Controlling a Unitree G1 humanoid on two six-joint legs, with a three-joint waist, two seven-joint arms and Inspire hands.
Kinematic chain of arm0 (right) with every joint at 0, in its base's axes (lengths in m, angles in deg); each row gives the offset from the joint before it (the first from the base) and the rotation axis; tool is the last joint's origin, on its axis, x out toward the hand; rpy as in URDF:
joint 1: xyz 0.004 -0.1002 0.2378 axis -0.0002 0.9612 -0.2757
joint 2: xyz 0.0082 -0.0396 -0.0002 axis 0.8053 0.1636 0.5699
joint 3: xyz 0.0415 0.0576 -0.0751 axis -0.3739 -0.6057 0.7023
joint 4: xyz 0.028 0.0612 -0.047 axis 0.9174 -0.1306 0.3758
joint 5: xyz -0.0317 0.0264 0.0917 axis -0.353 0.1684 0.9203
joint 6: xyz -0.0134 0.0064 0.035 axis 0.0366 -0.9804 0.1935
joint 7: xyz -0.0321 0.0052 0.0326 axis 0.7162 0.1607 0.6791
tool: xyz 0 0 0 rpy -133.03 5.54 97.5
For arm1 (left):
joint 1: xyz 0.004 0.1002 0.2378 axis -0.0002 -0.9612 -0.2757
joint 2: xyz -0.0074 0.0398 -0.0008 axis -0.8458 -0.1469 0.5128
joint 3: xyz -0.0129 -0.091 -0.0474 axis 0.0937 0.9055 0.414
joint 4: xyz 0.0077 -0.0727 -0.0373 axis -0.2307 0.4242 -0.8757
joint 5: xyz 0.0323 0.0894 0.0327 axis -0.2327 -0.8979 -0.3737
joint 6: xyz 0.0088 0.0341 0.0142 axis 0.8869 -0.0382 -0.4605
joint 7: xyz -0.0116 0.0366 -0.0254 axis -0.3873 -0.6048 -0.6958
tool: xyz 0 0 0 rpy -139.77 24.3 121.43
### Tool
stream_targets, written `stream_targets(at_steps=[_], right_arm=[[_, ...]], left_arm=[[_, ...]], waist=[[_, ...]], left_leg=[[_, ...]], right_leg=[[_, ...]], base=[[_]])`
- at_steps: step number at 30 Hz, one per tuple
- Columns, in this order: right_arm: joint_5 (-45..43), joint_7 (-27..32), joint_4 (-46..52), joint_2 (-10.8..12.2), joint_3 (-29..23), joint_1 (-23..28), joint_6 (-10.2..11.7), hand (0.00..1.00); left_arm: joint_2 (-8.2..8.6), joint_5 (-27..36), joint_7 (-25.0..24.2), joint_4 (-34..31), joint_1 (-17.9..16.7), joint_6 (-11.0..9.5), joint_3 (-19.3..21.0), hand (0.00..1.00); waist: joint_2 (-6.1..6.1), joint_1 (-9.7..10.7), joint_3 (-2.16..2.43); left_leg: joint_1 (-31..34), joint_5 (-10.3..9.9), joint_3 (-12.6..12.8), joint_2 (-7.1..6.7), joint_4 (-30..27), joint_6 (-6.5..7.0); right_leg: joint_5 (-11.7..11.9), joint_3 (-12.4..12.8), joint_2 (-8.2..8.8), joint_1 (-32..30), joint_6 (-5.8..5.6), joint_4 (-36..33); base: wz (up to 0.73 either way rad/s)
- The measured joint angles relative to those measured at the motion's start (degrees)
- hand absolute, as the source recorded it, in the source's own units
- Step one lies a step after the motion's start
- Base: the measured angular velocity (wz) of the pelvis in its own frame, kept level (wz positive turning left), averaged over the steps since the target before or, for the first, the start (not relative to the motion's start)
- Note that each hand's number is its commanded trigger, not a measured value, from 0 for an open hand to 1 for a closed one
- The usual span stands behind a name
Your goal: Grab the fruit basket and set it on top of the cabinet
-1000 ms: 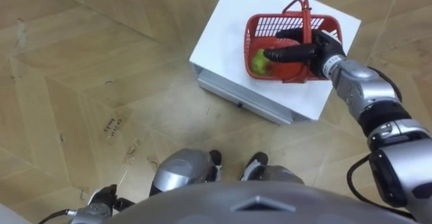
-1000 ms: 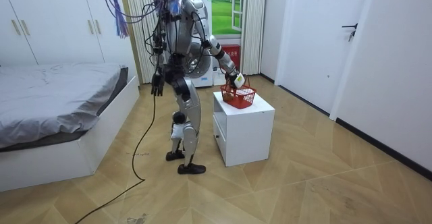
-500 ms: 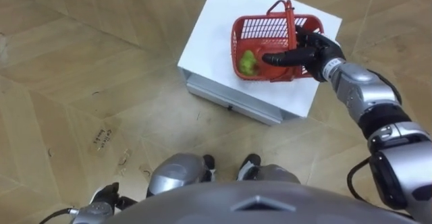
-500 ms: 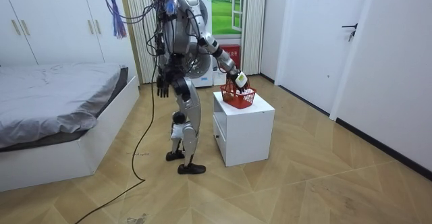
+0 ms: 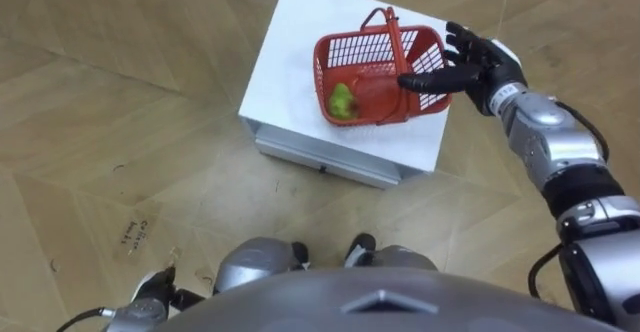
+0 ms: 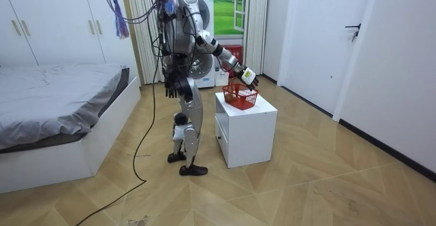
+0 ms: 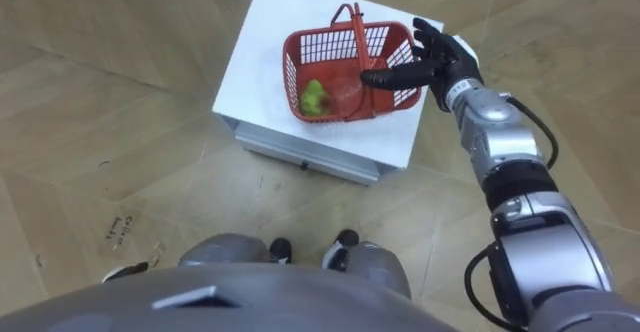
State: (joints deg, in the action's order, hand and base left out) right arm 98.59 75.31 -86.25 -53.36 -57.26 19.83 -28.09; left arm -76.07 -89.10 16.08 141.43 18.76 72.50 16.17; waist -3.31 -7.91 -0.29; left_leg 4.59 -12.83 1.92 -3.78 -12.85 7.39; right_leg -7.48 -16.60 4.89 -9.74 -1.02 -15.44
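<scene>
Heads up: nothing is gripped yet. Your right hand (image 5: pixel 475 67) is spread flat, fingers straight and holding nothing. It sits off the right end of the basket (image 5: pixel 350 52), with one digit poking out over the near right corner. In the room view it looks to be floating just above the basket, so I'd guess there's no contact.

The basket is upright on the white cabinet (image 5: pixel 285 67), toward the far right of the top. There's a green fruit (image 5: pixel 342 102) in its left end.

How I'd do this step:
- Bring the hand in over the middle and come down on the handle (image 5: pixel 388 42) from above.
- Get the fingers under the top of the arch, not halfway down one leg, and curl round it before lifting.
- Take it dead centre. With the fruit at one end, I'd expect the basket to tip that way if you grab off-centre.
- Lift straight up so it clears the cabinet without dragging.

On orientation, the open side is up and the long axis runs left-right in your eye view, with the right end a touch farther away. The handle stands up and crosses the short way, far side to near side.

Your left hand (image 6: pixel 172 86) hangs by your hip, out of it.
</scene>
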Motion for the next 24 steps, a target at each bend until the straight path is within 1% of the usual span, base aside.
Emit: stream_targets(at_steps=[3,5,7,10,11,13,14,15,17,19,21,23,24], right_arm=[[0.15,-0.20,1.86,-0.24,-1.87,1.47,0.23,0.00],[0.55,-0.41,4.29,-0.25,-2.96,3.31,0.33,0.00],[0.54,-1.67,7.52,-0.25,-4.10,5.01,0.35,0.00],[0.55,-1.90,10.64,-0.29,-5.92,6.78,0.35,0.00],[0.53,-1.79,11.47,-0.32,-6.77,7.72,0.41,0.00],[0.54,-1.83,11.49,-0.32,-8.13,8.27,0.41,0.00],[0.53,-1.80,11.64,-0.33,-9.16,8.41,0.40,0.00],[0.50,-1.77,12.81,-0.33,-10.54,8.92,0.39,0.00],[0.51,-1.47,14.49,-0.34,-11.84,9.22,0.40,0.00],[0.50,-1.25,15.99,-0.36,-13.04,9.90,0.41,0.00],[0.43,-1.18,16.22,-0.35,-13.89,10.18,0.41,0.00],[0.21,-0.73,16.26,-0.33,-15.13,11.03,0.41,0.00],[0.06,0.03,16.27,-0.33,-15.82,12.02,0.41,0.00]], left_arm=[[0.07,0.00,0.16,0.00,0.00,-0.11,0.36,0.00],[0.08,-0.01,0.23,0.03,-0.01,-0.37,0.75,0.00],[0.11,-0.05,0.93,0.50,-0.09,-0.82,2.10,0.00],[0.10,-0.07,1.30,0.95,-0.09,-0.92,3.32,0.00],[0.04,-0.05,1.43,1.08,-0.16,-0.94,3.88,0.00],[0.02,-0.04,1.46,0.94,-0.18,-0.94,4.52,0.00],[0.05,-0.04,1.43,0.90,-0.34,-1.00,4.52,0.00],[0.06,-0.05,1.43,0.84,-0.42,-1.08,4.53,0.00],[0.06,-0.06,1.44,0.79,-0.71,-1.17,5.09,0.00],[0.07,-0.09,1.58,0.58,-0.75,-1.11,6.57,0.00],[0.17,-0.09,2.33,0.43,-0.75,-1.01,7.97,0.00],[0.23,-0.28,2.40,-0.08,-0.70,-0.71,8.33,0.00],[0.39,-1.31,2.42,-0.69,-0.70,-0.65,9.16,0.00]], waist=[[-0.19,0.47,0.04],[-0.41,0.75,0.05],[-0.84,1.19,0.10],[-1.18,1.73,0.02],[-1.45,1.81,0.21],[-1.88,2.41,0.11],[-1.99,3.08,0.20],[-2.03,3.27,0.20],[-2.00,3.34,0.21],[-1.84,3.67,0.26],[-1.48,4.72,0.27],[-0.93,4.84,0.46],[-0.63,5.00,0.65]], left_leg=[[-0.65,0.03,0.34,0.18,0.08,-0.05],[-1.21,0.05,1.33,0.30,0.10,-0.08],[-1.53,0.05,2.62,0.47,0.11,-0.09],[-2.20,0.05,2.81,0.52,0.28,-0.09],[-2.52,0.05,2.99,0.54,0.37,-0.09],[-3.20,0.05,3.44,0.67,0.65,-0.09],[-3.26,0.05,3.59,0.70,0.67,-0.09],[-3.27,0.05,3.94,0.73,0.67,-0.09],[-3.58,0.05,4.34,0.75,0.67,-0.09],[-3.92,0.05,4.40,0.80,0.68,-0.09],[-4.76,0.05,4.61,0.97,0.99,-0.09],[-5.47,0.05,4.61,1.07,1.50,-0.09],[-5.75,0.05,4.63,1.08,1.63,-0.09]], right_leg=[[0.17,-0.01,-0.34,0.90,0.01,1.12],[0.15,0.02,-0.45,1.66,-0.03,1.74],[0.12,0.57,-0.60,1.90,-0.06,1.91],[0.12,0.71,-0.73,2.63,-0.06,2.35],[0.13,0.74,-0.82,3.23,-0.07,2.87],[0.14,0.88,-0.96,3.70,-0.06,2.98],[0.14,0.91,-0.98,3.70,-0.05,2.97],[0.14,1.18,-1.02,3.62,-0.06,2.97],[0.15,2.22,-1.17,3.61,-0.06,2.97],[0.18,2.28,-1.24,3.87,-0.04,3.02],[0.45,2.41,-1.58,4.92,-0.02,3.85],[0.63,2.86,-1.85,5.45,0.01,4.20],[0.73,3.24,-2.04,5.71,-0.04,4.53]], base=[[0.01],[-0.02],[-0.11],[-0.05],[0.00],[-0.02],[-0.04],[-0.14],[-0.21],[-0.09],[-0.02],[-0.05],[-0.03]])
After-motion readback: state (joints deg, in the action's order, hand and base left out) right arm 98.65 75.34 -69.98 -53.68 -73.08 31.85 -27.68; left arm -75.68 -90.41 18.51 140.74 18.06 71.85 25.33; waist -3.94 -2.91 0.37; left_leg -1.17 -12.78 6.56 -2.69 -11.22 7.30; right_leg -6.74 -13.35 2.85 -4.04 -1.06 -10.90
